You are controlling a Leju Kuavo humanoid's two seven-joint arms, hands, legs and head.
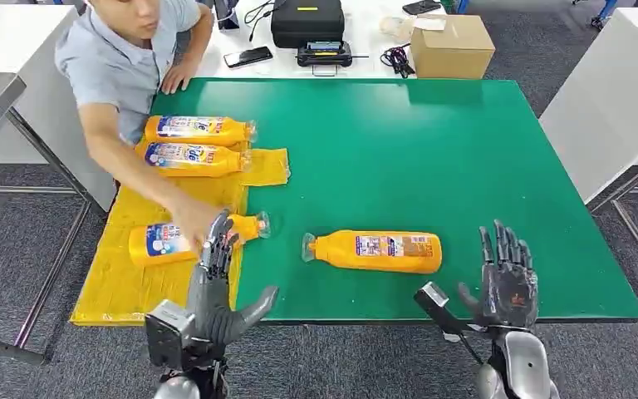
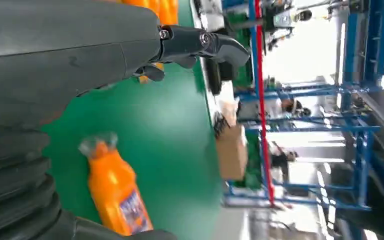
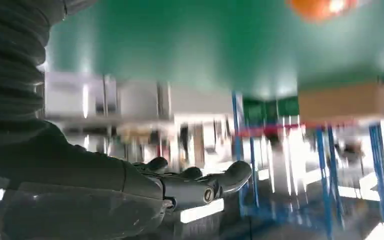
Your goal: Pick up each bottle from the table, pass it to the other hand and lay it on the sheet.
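An orange bottle (image 1: pixel 378 251) lies on its side on the green table (image 1: pixel 432 150), cap pointing left; the left wrist view shows this bottle (image 2: pixel 115 190) too. Three more orange bottles lie on the yellow sheet (image 1: pixel 133 283) at the table's left: two at the far end (image 1: pixel 199 130) (image 1: pixel 193 158) and one nearer (image 1: pixel 162 241), with a person's hand (image 1: pixel 189 220) resting on it. My left hand (image 1: pixel 216 287) hovers open at the front edge by the sheet, fingers stretched forward and thumb (image 2: pixel 200 42) out. My right hand (image 1: pixel 508 278) is open, right of the lone bottle, holding nothing.
A person leans in from the back left over the sheet. Behind the green table stand a cardboard box (image 1: pixel 453 46), a black case (image 1: pixel 307 21) and a phone (image 1: pixel 247 56). White tables flank both sides. Bare green surface stretches across the middle and right.
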